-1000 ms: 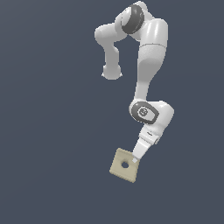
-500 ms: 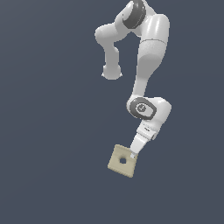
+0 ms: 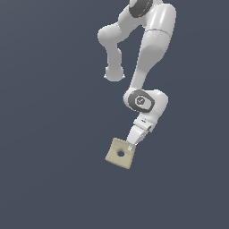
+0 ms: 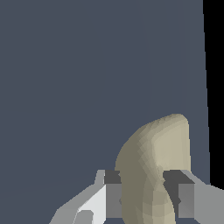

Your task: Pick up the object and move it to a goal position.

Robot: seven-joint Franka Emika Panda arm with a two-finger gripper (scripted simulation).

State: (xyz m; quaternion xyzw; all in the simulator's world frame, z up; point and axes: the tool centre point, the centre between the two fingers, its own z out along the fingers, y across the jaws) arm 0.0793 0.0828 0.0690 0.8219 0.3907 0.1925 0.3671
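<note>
Plate [image 3: 120, 154] (square, holed) pinched in pincer [image 4: 142, 192].

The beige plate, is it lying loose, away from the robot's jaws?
No. In the wrist view the beige plate sits between the two jaws, a dark pad pressed against each side of it.

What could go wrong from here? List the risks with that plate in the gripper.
1. The gripper pinches the beige plate only at one edge, near a corner, so most of the plate hangs beyond the fingers; it may pivot or slip during a fast move.
2. The plate sits tilted in the exterior view, so it could arrive at the goal position skewed.
</note>
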